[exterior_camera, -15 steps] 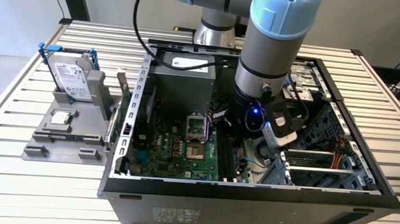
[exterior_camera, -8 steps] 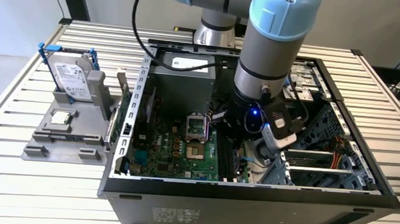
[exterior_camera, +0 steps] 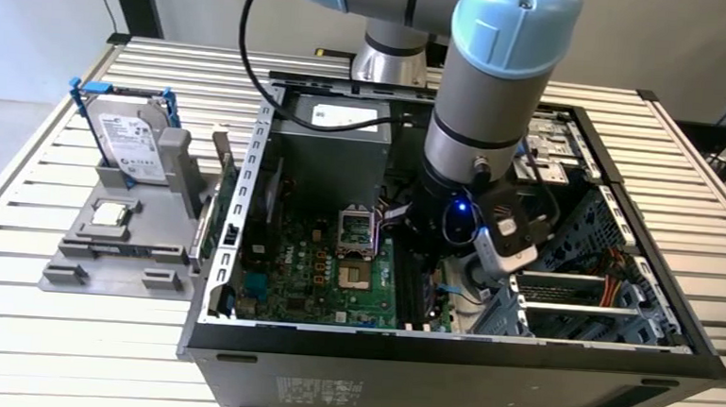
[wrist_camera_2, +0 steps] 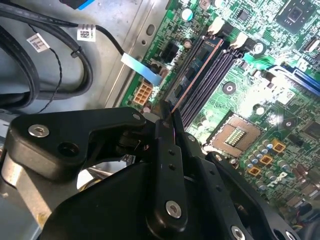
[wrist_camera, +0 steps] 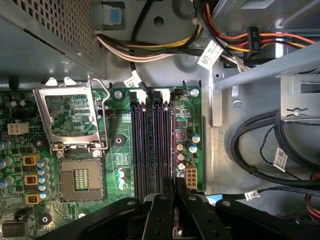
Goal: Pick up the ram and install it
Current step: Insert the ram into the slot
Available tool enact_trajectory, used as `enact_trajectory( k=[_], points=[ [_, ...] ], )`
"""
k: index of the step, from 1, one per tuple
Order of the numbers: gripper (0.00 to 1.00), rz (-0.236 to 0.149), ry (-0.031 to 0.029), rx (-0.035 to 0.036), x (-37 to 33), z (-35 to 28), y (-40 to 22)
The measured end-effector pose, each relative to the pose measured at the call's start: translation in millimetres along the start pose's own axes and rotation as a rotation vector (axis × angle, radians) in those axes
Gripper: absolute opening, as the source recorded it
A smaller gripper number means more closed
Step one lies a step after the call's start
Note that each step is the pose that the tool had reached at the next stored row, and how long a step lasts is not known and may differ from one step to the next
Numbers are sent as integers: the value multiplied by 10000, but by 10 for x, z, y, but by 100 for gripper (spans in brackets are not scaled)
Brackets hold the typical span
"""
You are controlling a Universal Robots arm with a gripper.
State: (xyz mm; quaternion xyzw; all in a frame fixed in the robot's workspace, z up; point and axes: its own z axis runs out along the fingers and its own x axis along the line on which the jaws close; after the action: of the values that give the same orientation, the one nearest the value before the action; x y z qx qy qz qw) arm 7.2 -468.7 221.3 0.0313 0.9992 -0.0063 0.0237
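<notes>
where the hand (wrist_camera_2: 167,117) closes, the ram (wrist_camera_2: 192,75) stands edgewise between its fingers.

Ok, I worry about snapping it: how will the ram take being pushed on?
Probably stiff along its length: the ram runs straight, on edge, from the gripper. Likely light, being so thin. Sideways force might flex or crack it, since the board is narrow.

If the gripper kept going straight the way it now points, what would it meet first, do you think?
Most likely the memory slots on the motherboard: in both wrist views the gripper, shut on the ram, points along them. Depth is hard to judge.
</notes>
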Motion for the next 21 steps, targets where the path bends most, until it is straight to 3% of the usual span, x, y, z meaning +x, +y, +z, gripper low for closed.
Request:
enact_trajectory(
  k=[12,21],
  points=[
    [0,11,2,1,2,27,0],
    [0,-479,0,-47,3,27,0]
  ],
)
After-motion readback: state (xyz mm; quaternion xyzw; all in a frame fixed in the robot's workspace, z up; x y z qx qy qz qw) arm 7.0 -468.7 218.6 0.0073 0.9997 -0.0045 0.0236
